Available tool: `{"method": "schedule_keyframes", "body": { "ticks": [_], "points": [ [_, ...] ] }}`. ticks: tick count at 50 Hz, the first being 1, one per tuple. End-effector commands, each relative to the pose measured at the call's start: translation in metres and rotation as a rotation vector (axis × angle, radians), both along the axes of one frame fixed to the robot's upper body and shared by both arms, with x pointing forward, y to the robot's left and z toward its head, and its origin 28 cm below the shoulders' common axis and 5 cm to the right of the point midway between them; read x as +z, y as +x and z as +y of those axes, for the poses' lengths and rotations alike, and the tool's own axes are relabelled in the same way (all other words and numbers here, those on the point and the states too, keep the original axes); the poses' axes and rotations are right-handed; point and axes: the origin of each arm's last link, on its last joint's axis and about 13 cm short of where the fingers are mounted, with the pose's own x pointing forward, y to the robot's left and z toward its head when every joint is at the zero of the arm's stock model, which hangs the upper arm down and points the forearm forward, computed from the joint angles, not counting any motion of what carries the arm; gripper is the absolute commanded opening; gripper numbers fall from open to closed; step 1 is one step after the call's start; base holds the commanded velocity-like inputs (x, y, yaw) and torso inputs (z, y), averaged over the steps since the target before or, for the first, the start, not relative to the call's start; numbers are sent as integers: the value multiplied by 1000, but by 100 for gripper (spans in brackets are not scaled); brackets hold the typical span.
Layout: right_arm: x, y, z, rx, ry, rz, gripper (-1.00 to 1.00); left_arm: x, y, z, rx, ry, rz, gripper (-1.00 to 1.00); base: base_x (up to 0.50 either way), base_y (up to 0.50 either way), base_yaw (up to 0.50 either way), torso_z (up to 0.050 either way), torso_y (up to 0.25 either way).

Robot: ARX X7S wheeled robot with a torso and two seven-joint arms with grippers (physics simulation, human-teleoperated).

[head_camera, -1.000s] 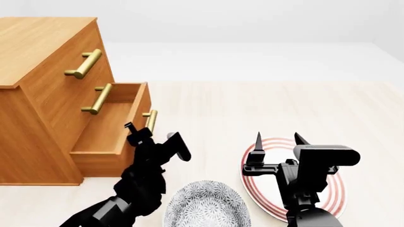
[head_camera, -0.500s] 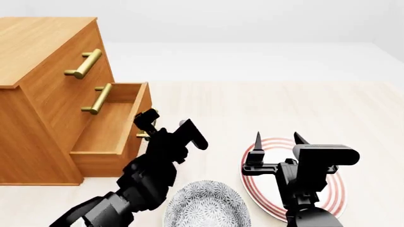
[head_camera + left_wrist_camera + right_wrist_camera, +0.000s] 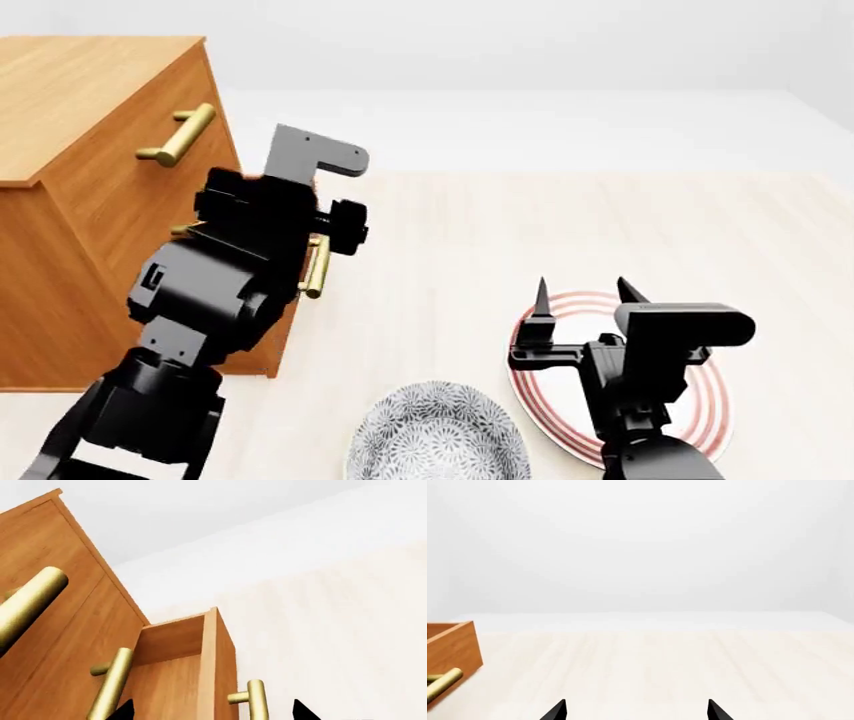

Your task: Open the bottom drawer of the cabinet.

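Left wrist view: drawer (image 3: 200,655) pulled out of the cabinet (image 3: 60,610); left gripper (image 3: 210,712) tips spread wide, either side of its handle (image 3: 257,700), not touching.
Head view: left arm hides the drawer, beside the cabinet; right gripper (image 3: 582,292) spread over the plate (image 3: 707,405); bowl (image 3: 434,435) beside it.
Right wrist view: tips apart, drawer corner at the edge.

A pale wood-grain floor (image 3: 561,230) carries everything. The cabinet (image 3: 80,180) stands on it at 10 o'clock, its bottom drawer (image 3: 213,670) pulled out. 1 patterned grey bowl (image 3: 434,440) sits at 6 o'clock, 1 red-ringed plate (image 3: 714,400) just beside it at 5 o'clock.
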Motion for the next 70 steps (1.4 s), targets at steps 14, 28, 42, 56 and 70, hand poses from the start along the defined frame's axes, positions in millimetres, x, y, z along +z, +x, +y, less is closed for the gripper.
{"method": "schedule_keyframes", "body": {
  "ticks": [14,28,42,56,70],
  "points": [
    [4,-1,2,7,4,-10,100,-17,17,23,104,-130,191,100,0,0,0,0,0],
    [3,0,3,11,0,-10,100,-45,26,28,109,-158,295,100,0,0,0,0,0],
    [3,0,2,8,-5,-4,100,-54,28,27,32,-243,395,100,0,0,0,0,0],
    [3,-2,2,4,-5,-6,100,-56,27,23,-68,-337,462,100,0,0,0,0,0],
    [1,-1,2,4,-4,-2,100,-50,17,6,-191,-363,460,100,0,0,0,0,0]
  ]
}}
